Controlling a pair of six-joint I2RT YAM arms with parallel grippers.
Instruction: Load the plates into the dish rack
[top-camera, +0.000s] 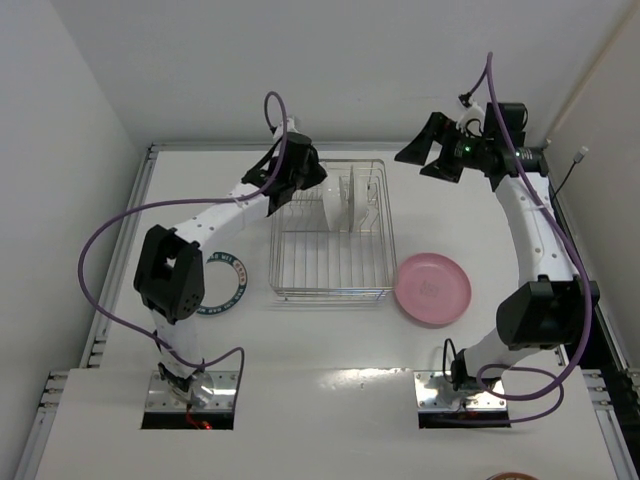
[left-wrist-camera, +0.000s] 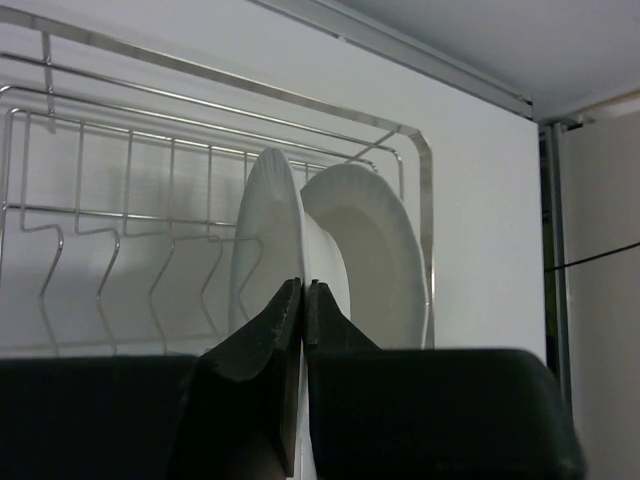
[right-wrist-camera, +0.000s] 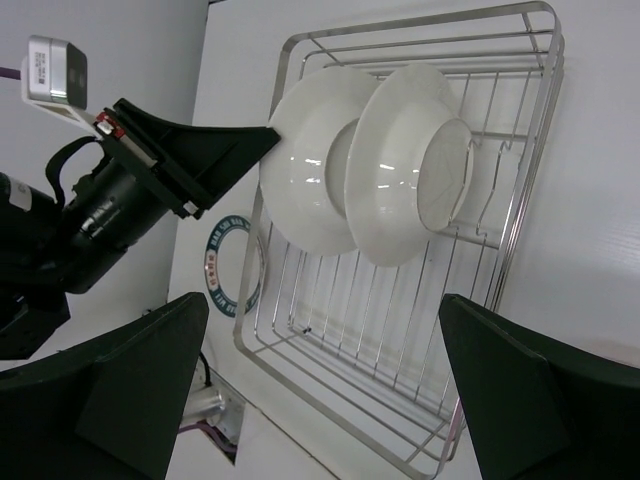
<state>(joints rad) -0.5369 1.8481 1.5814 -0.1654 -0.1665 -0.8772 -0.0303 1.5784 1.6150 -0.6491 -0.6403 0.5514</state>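
Now 2 white plates (right-wrist-camera: 400, 160) upright in dish rack (top-camera: 330, 292).
Left end effector (left-wrist-camera: 303, 285) clenched, empty; right end effector (top-camera: 424, 160) spread wide. Pink plate (top-camera: 432, 288) next, prob.: pinch rim, slot clear of others.

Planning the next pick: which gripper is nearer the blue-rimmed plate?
Left. The left gripper sits at the dish rack's far-left edge, the same side as the blue-rimmed plate; the right gripper hangs open beyond the rack's opposite side.
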